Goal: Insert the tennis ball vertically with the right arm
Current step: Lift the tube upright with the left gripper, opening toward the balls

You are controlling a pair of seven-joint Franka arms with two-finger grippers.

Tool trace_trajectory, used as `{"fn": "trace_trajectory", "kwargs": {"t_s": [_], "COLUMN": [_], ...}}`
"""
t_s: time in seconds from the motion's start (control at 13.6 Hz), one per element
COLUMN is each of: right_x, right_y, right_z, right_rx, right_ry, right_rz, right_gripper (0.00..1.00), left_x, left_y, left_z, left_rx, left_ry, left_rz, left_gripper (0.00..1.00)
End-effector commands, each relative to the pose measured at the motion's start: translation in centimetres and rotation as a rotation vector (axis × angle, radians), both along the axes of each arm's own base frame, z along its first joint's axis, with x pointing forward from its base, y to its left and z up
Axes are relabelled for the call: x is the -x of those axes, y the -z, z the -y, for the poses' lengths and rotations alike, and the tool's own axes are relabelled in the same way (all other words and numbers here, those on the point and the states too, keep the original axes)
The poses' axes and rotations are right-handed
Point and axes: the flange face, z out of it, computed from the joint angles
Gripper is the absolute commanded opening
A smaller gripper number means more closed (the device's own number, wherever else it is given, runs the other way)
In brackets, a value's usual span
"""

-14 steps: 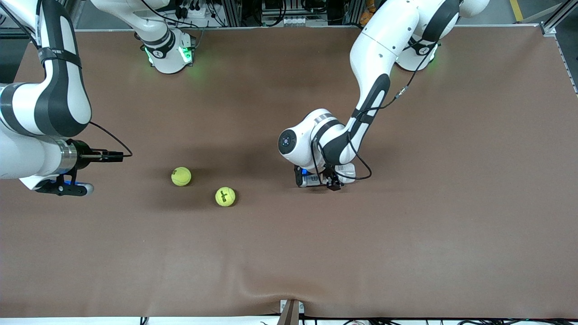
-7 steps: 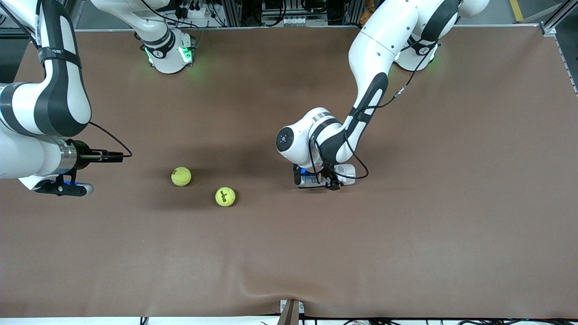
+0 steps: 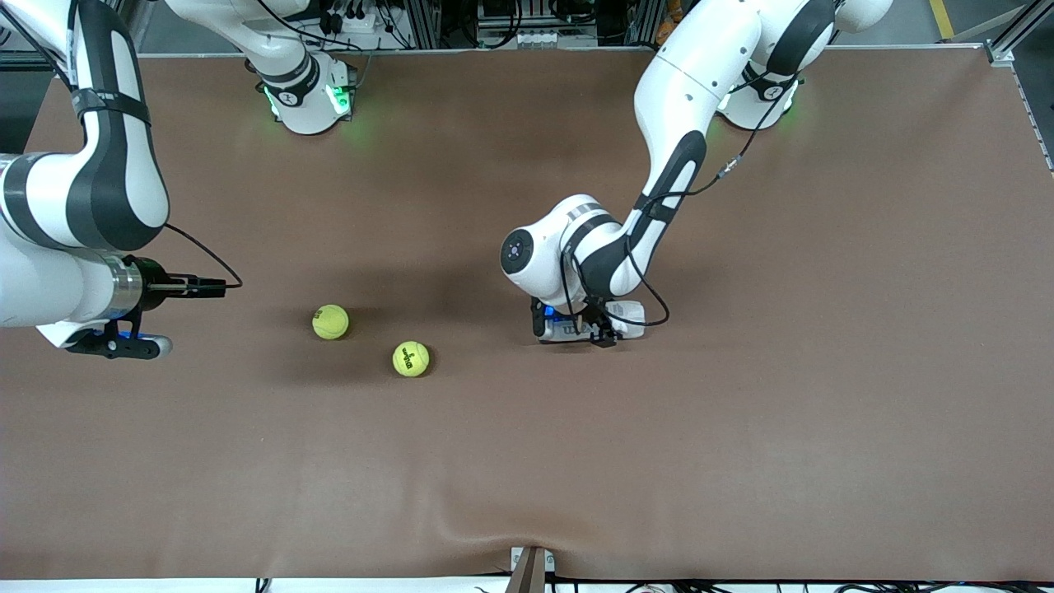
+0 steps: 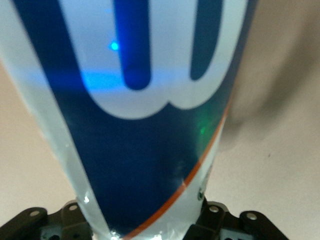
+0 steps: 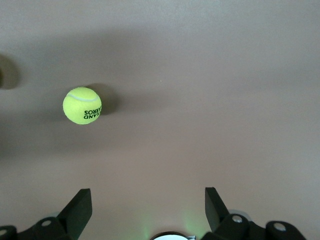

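Jaws of the right gripper (image 5: pixel 145 212) stand wide apart, holding nothing, over bare brown table (image 3: pixel 741 461) at the right arm's end. Left gripper (image 3: pixel 586 329) is clamped on a blue-and-white plastic ball canister (image 4: pixel 150 125) with a large white letter and an orange stripe. Left wrist view alone shows that label filling its frame; front view shows only a sliver of canister (image 3: pixel 568 328) under the wrist. Two fuzzy yellow-green tennis balls rest on the matte cloth: one (image 3: pixel 330 322) toward the right arm, one printed (image 3: pixel 411 359) nearer the camera, both apart from the open jaws. Right wrist view shows one printed ball (image 5: pixel 82 105), ahead of its black fingers (image 5: pixel 80 207).
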Motion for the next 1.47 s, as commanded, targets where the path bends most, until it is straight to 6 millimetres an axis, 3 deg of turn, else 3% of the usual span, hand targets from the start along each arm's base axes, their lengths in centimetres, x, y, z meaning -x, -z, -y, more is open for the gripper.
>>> {"fn": "trace_trajectory", "kwargs": {"t_s": [0.0, 0.44, 0.81, 1.1, 1.39], "right_x": [0.4, 0.3, 0.3, 0.3, 0.2], "right_y": [-0.2, -0.4, -0.5, -0.6, -0.7], "right_z": [-0.2, -0.4, -0.4, -0.4, -0.4], "right_rx": [-0.013, -0.013, -0.014, -0.014, -0.014], "right_ry": [-0.008, -0.011, -0.012, -0.012, -0.012], "right_rz": [0.009, 0.015, 0.018, 0.019, 0.021], "right_gripper": [1.0, 1.0, 1.0, 1.0, 1.0], "left_x": [0.2, 1.3, 2.4, 3.3, 6.1], "left_y": [-2.5, -7.8, -10.4, -11.4, -11.2], "left_z": [1.2, 6.0, 9.1, 11.4, 15.2], "left_rx": [0.025, 0.273, 0.501, 0.639, 0.808], "left_ry": [0.017, -0.001, -0.182, -0.259, -0.319], "left_rz": [0.033, 0.107, 0.14, 0.208, 0.263], "left_gripper": [0.7, 0.72, 0.73, 0.73, 0.73]}}
